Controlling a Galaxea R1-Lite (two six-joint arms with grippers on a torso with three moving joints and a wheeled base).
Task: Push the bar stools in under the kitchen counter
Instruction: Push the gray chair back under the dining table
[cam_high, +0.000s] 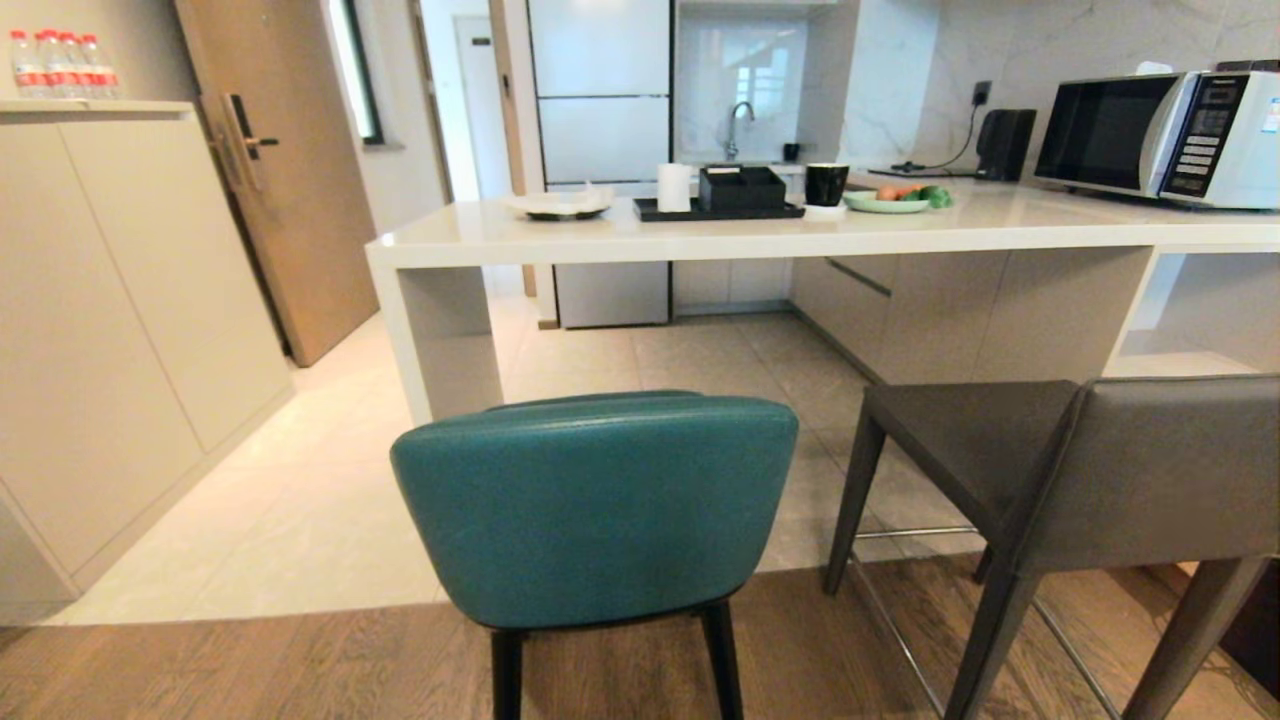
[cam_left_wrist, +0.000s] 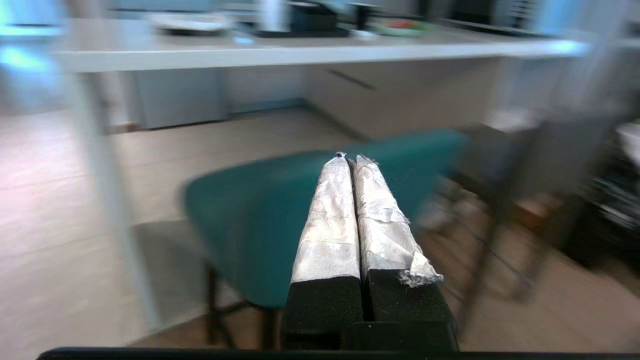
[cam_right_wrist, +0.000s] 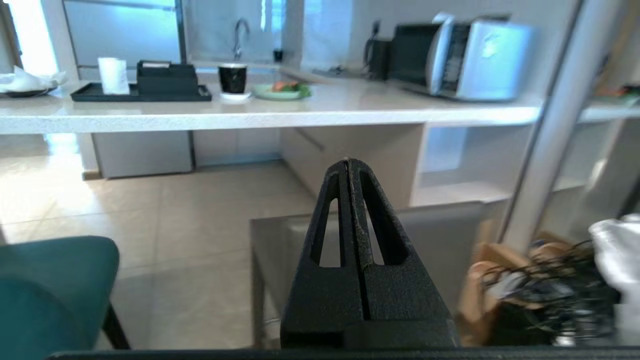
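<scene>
The teal bar stool (cam_high: 595, 505) stands on the wood floor with its rounded back toward me, out in front of the white kitchen counter (cam_high: 640, 238). To its right the grey square-backed stool (cam_high: 1120, 470) stands angled, also clear of the counter. Neither arm shows in the head view. My left gripper (cam_left_wrist: 351, 159) is shut and empty, its foil-wrapped fingers pointing at the teal stool (cam_left_wrist: 250, 220) back, short of it. My right gripper (cam_right_wrist: 348, 162) is shut and empty, aimed at the grey stool (cam_right_wrist: 440, 240) back.
The counter carries a black tray (cam_high: 715, 208), a cup (cam_high: 826, 184), a plate of food (cam_high: 888, 200) and a microwave (cam_high: 1160, 135). A beige cabinet (cam_high: 110, 330) lines the left wall. Bags and clutter (cam_right_wrist: 545, 290) lie on the floor right of the grey stool.
</scene>
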